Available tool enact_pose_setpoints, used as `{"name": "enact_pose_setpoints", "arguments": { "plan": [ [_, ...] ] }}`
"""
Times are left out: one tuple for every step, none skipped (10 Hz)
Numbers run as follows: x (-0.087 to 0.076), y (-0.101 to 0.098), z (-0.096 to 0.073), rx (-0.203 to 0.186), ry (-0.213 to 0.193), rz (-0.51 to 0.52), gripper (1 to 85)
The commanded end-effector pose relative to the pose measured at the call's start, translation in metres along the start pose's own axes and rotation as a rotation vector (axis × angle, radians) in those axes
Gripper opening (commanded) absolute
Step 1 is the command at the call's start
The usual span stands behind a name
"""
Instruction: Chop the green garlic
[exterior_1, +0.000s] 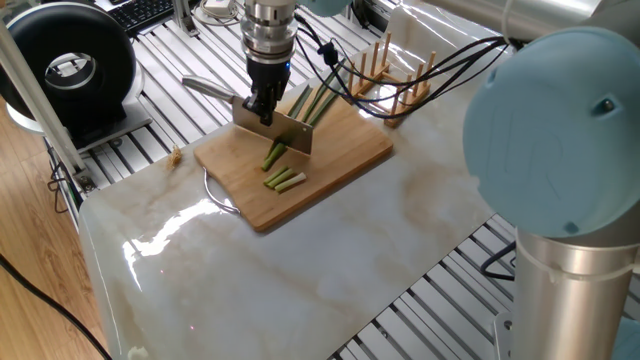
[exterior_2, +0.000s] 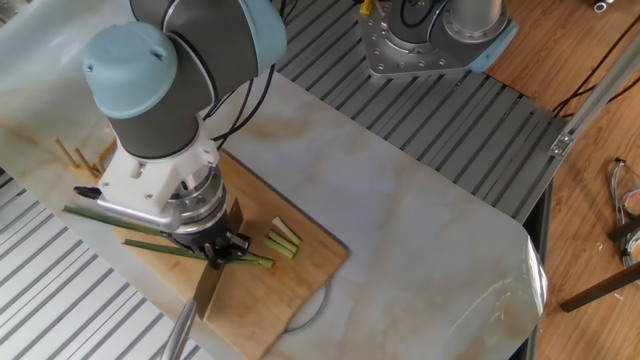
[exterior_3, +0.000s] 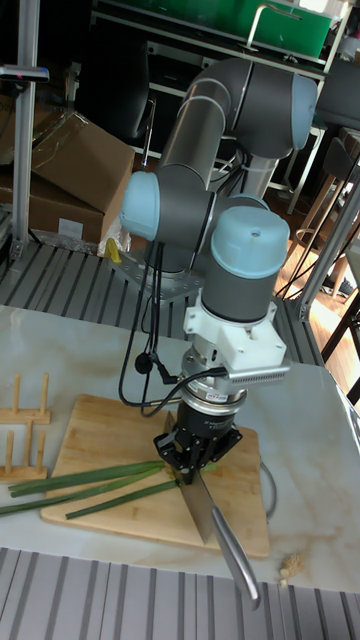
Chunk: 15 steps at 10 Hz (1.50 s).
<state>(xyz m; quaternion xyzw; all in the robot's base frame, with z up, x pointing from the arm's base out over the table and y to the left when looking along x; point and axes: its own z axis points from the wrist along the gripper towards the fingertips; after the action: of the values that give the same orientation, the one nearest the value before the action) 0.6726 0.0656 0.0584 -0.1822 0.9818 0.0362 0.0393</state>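
The green garlic (exterior_1: 308, 103) lies as a few long stalks across the wooden cutting board (exterior_1: 345, 160), with short cut pieces (exterior_1: 285, 180) near the board's middle. My gripper (exterior_1: 262, 108) is shut on a knife (exterior_1: 275, 130) and holds it upright over the stalks, a little behind the cut pieces. The knife's handle (exterior_1: 205, 88) sticks out to the left. In the other fixed view the gripper (exterior_2: 215, 250) holds the blade (exterior_2: 213, 287) across the stalks (exterior_2: 120, 222), apart from the pieces (exterior_2: 282, 240). The tall fixed view shows the gripper (exterior_3: 197, 460), the blade (exterior_3: 200, 505) and the stalks (exterior_3: 90, 485).
A wooden peg rack (exterior_1: 395, 75) stands just behind the board. A black round device (exterior_1: 70, 70) sits at the far left. A small brown scrap (exterior_1: 176, 154) lies on the marble beside the board. My arm's base (exterior_2: 440, 35) stands at the table's far side.
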Motion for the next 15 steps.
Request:
{"name": "enact_pose_setpoints", "arguments": {
  "plan": [
    [-0.006,0.007,0.008,-0.003,-0.011,0.017,1.3],
    [-0.006,0.006,0.006,-0.005,-0.010,0.016,1.3],
    [-0.003,0.006,-0.003,-0.010,0.004,0.012,1.3],
    [0.000,0.006,-0.011,-0.016,0.015,0.010,1.3],
    [0.004,0.009,-0.019,-0.024,0.030,0.013,1.3],
    [0.007,0.007,-0.023,-0.013,0.042,0.020,1.3],
    [0.007,0.007,-0.022,-0.009,0.039,0.023,1.3],
    [0.006,0.008,-0.019,-0.010,0.039,0.026,1.3],
    [0.006,0.011,-0.015,-0.014,0.037,0.034,1.3],
    [0.005,0.011,-0.011,-0.007,0.035,0.036,1.3],
    [0.004,0.010,-0.008,-0.002,0.035,0.037,1.3],
    [0.004,0.009,-0.008,0.002,0.033,0.037,1.3],
    [0.004,0.008,-0.008,0.005,0.033,0.036,1.3],
    [0.004,0.007,-0.009,0.006,0.031,0.035,1.3],
    [0.004,0.006,-0.009,0.011,0.031,0.033,1.3]
  ]
}}
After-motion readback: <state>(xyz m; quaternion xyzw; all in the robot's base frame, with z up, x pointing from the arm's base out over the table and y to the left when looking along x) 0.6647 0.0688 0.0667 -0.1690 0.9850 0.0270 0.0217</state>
